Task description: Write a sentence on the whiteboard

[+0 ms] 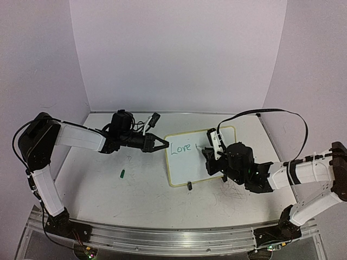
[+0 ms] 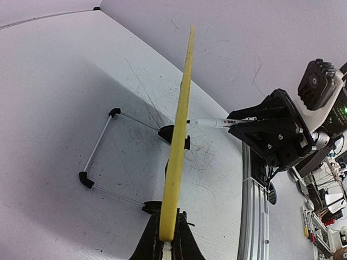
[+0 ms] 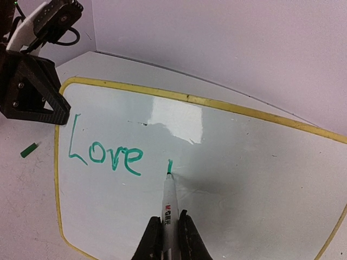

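Now the right pincer (image 3: pixel 169 230) squeezes a thin white green-ink pen (image 3: pixel 168 203), tip touching the small yellow-framed white board (image 3: pixel 244 179) on the table (image 1: pixel 108 189), just right of "Love" (image 3: pixel 105 154). Bare board waits further right; the left pincer (image 1: pixel 164 144) pinches its left edge.

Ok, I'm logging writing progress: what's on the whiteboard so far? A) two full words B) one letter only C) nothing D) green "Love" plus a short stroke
D: the right wrist view shows green Love on the whiteboard, with the marker tip at a short stroke right of it.
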